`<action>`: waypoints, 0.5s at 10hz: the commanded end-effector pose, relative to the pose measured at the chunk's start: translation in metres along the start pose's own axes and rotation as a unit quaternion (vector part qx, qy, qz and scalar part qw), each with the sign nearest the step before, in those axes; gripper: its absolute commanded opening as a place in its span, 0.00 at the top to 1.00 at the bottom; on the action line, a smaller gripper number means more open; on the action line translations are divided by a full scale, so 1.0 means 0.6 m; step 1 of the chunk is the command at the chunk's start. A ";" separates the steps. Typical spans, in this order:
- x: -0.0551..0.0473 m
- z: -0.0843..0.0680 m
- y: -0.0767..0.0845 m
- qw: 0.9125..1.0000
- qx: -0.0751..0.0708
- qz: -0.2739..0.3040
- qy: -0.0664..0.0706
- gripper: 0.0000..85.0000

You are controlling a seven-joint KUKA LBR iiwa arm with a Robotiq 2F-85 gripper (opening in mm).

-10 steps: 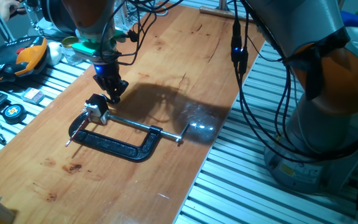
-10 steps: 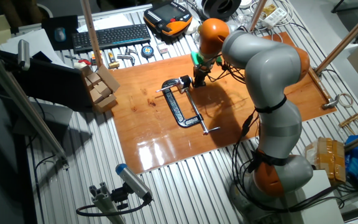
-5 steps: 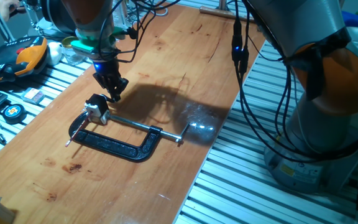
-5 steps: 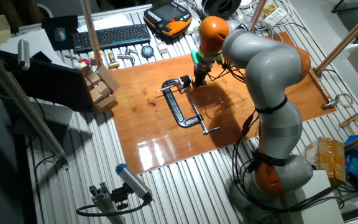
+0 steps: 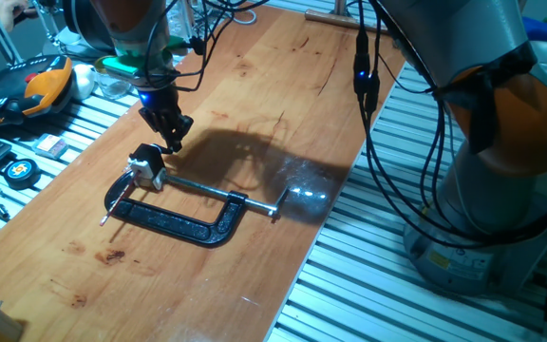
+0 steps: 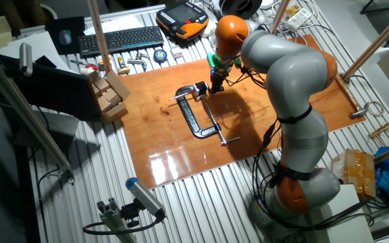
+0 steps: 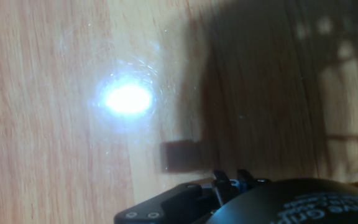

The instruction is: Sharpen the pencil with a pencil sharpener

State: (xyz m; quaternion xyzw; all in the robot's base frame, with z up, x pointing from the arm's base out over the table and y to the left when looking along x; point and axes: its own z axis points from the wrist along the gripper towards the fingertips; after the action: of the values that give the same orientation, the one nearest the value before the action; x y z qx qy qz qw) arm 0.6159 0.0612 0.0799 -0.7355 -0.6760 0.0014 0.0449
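The pencil sharpener (image 5: 146,163), a small block black on top and silver below, sits at the left end of the black C-clamp (image 5: 174,224) on the wooden board (image 5: 283,114). The pencil (image 5: 114,204), a thin dark stick with a pale tip, is stuck in the sharpener and juts out at a slant over the clamp's left end. My gripper (image 5: 172,144) hangs just above and behind the sharpener, with its fingers closed on the sharpener's crank handle. The other fixed view shows the gripper (image 6: 214,88), sharpener (image 6: 200,88) and pencil (image 6: 178,98). The hand view shows only bare board (image 7: 42,124), glare, shadow and part of my gripper.
The clamp's silver screw rod (image 5: 221,195) runs right from the sharpener. An orange and black pendant (image 5: 36,85), a tape measure (image 5: 17,171) and tools lie left of the board. A keyboard (image 6: 120,39) lies there too, and wooden blocks (image 6: 110,94) stand at the board's front left corner. Cables (image 5: 368,142) hang at the board's right edge.
My gripper has risen a little. The sharpener, pencil and clamp have not moved.
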 end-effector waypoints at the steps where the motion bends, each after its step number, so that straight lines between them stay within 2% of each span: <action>1: 0.000 -0.001 0.000 1.000 0.000 0.000 -0.001 1.00; 4: 0.002 -0.007 0.003 1.000 0.003 0.008 0.000 1.00; 5: 0.003 -0.009 0.005 1.000 0.005 0.017 0.006 1.00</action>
State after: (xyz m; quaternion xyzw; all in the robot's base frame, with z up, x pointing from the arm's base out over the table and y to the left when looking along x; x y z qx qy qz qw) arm 0.6198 0.0627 0.0854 -0.7474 -0.6622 0.0017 0.0534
